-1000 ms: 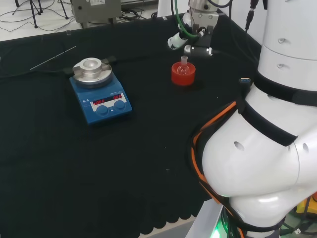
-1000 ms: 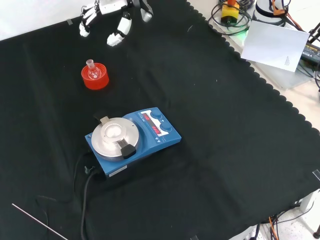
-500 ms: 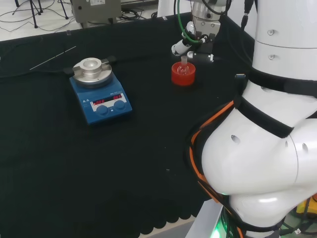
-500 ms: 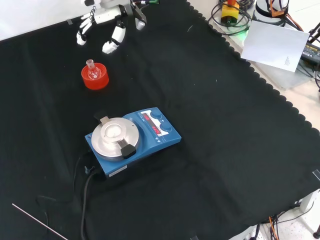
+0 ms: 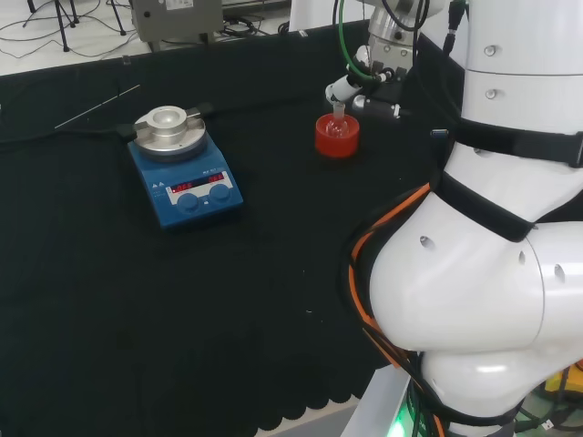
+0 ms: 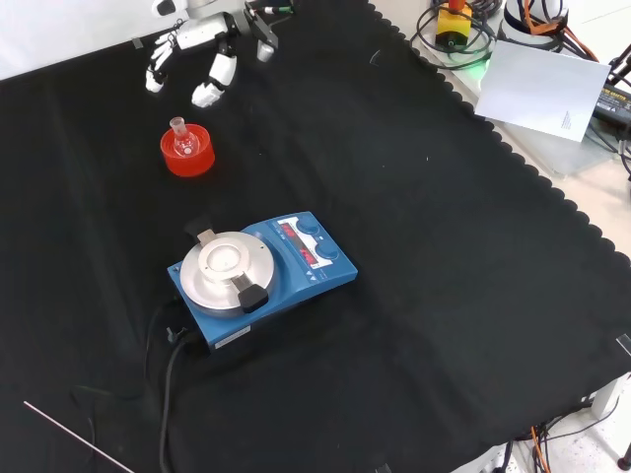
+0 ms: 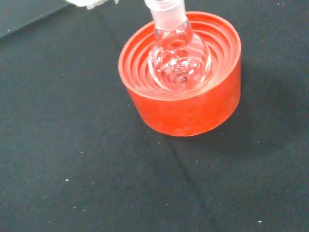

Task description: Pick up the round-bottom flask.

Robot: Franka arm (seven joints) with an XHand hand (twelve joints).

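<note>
On the black cloth, toward the far side in the front view, the round-bottom flask (image 6: 180, 141) sits upright in a red ribbed stand (image 6: 187, 155), neck up. Wrist view: clear bulb nested in the ribbed hollow, neck rising toward the camera. Flask looks empty, though clear glass makes that hard to tell.

Hand (image 6: 202, 44) hovers above and beyond the stand in the front view, fingers spread and hanging down, holding nothing. No contact with the flask yet. In the head view the fingertips (image 5: 335, 90) sit just beside the neck, slightly to its upper left.

Step in hand, as I judge it: final approach before the grasp.

To do it well:
- Centre the fingers and thumb either side of the neck before closing; the neck is the only part standing clear of the stand.
- Come down straight; a sideways brush would tip the flask or slide the light stand.
- Lift vertically so the bulb clears the rim without dragging the stand up.

Blue hotplate stirrer (image 6: 261, 270) stands well apart, no obstacle.
</note>
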